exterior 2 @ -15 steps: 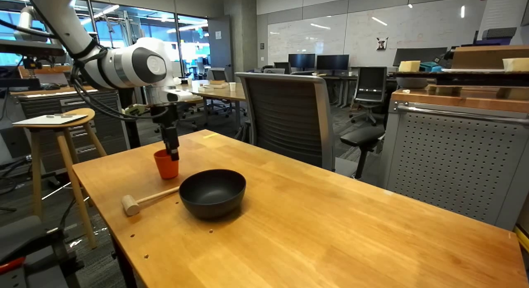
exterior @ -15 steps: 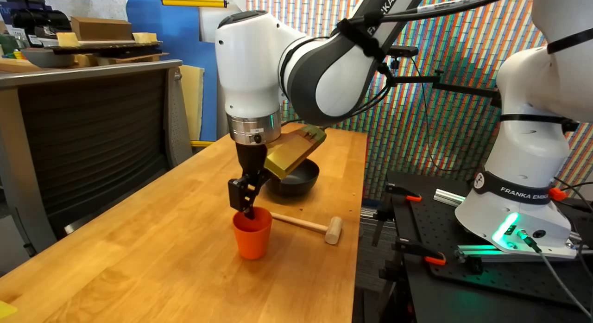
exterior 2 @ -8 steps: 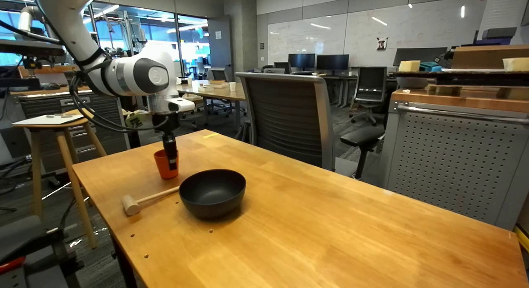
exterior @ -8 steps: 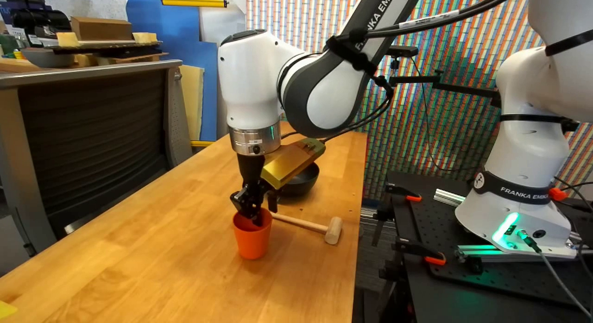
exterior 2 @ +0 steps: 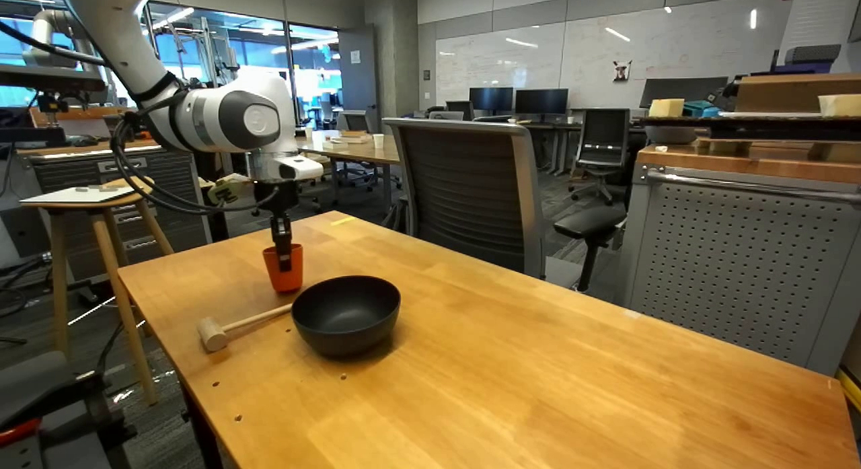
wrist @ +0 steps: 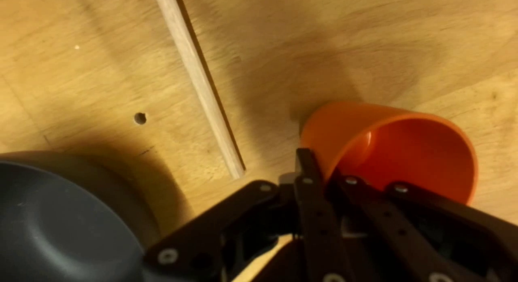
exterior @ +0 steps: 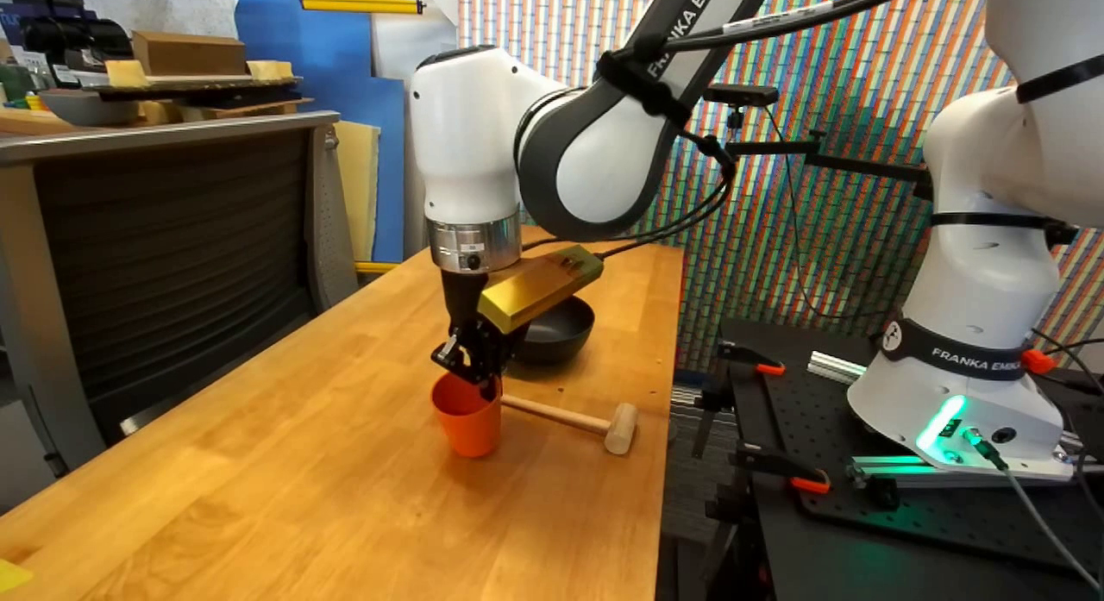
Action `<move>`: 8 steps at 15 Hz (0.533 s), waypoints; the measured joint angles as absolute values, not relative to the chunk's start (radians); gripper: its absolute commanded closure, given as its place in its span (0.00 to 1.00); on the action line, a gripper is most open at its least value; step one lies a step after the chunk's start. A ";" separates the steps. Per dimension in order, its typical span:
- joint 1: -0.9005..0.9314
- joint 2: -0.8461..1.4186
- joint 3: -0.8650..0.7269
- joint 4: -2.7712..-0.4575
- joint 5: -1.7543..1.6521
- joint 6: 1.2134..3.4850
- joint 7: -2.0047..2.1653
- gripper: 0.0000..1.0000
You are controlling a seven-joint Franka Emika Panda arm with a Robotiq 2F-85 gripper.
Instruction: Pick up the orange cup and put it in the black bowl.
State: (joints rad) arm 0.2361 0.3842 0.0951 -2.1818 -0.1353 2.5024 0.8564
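Status, as I read it from a distance: the grasp is made, the transfer is outstanding. The gripper (wrist: 322, 172) is clenched on the orange cup (exterior: 472, 428) — one finger inside the mouth, the other against the outer surface, with the wall pinched between them on the side facing the black bowl (exterior 2: 346, 321). The wrist view shows the cup near the bowl but apart from it, and in both exterior views it appears slightly tilted. Whether its base is off the table (exterior 2: 538, 361) I am unable to certify; I judge the lift to be at its very start.

The bowl stands upright, and the cup is not in it. The mallet (exterior: 565, 416) lies on the table, the free end of its handle between cup and bowl.

Items left, in order: raise the cup above the bowl's rim, carry it across, lower it in, release, withdraw. The crossing looks short, so I put the job at roughly the halfway mark. One reservation noted — a pinch on a single wall may let the cup swing, and its base could strike the rim if I raise it too little.
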 measured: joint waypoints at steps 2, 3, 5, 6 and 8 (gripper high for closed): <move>0.234 0.365 0.067 -2.190 -0.129 2.500 0.865 0.99; 0.234 0.349 0.044 -2.198 -0.130 2.499 0.877 0.99; 0.238 0.294 -0.015 -2.223 -0.195 2.499 0.938 0.99; 0.239 0.253 -0.044 -2.240 -0.253 2.498 0.982 0.99; 0.238 0.158 -0.089 -2.274 -0.384 2.479 1.082 0.99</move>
State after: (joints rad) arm 0.2382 0.1577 -0.0889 -2.2737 -0.3838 2.4793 1.0821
